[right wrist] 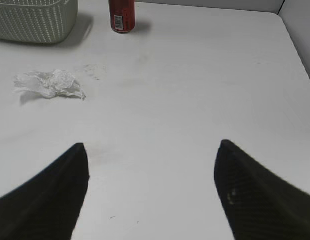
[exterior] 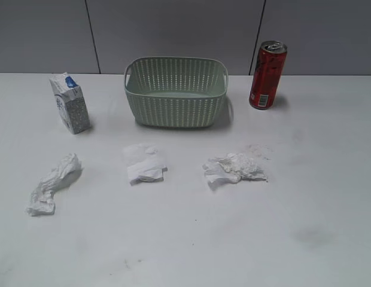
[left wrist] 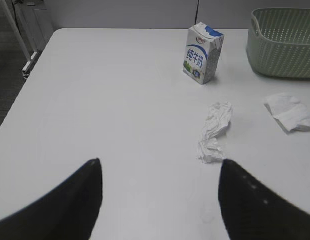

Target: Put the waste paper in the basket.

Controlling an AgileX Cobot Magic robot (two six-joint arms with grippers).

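Note:
Three crumpled white paper wads lie in a row on the white table: an elongated one point(exterior: 52, 183) at left, a flatter one point(exterior: 145, 163) in the middle, a ragged one point(exterior: 234, 169) at right. The pale green basket point(exterior: 176, 100) stands empty behind them. My left gripper point(left wrist: 160, 162) is open and empty, above the table short of the elongated wad point(left wrist: 215, 131); the flatter wad point(left wrist: 290, 111) and basket point(left wrist: 285, 45) show at right. My right gripper point(right wrist: 152, 145) is open and empty, with the ragged wad point(right wrist: 49, 84) far to its left. Neither gripper shows in the exterior view.
A white-and-blue milk carton point(exterior: 70, 103) stands left of the basket, also in the left wrist view point(left wrist: 202, 54). A red can point(exterior: 267, 75) stands right of the basket, also in the right wrist view point(right wrist: 122, 16). The table's left edge point(left wrist: 20, 100) and right edge point(right wrist: 297, 47) show.

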